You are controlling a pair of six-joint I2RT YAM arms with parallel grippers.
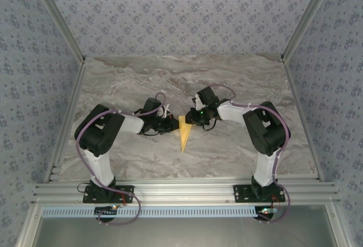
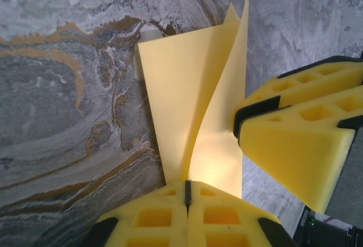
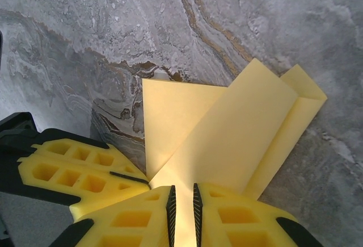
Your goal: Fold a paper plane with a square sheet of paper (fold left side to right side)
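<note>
Now matte yellow-orange paper plane (image 1: 184, 134), kite-shaped, creased; left gripper (image 2: 188, 189) pinches it tight, right gripper (image 3: 182, 195) is part open around flap.

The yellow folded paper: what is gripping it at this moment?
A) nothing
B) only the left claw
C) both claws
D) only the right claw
B: the left gripper is shut on an edge of the paper plane, but the right gripper is still part open, the sheet running between its fingers in its own wrist view.
</note>
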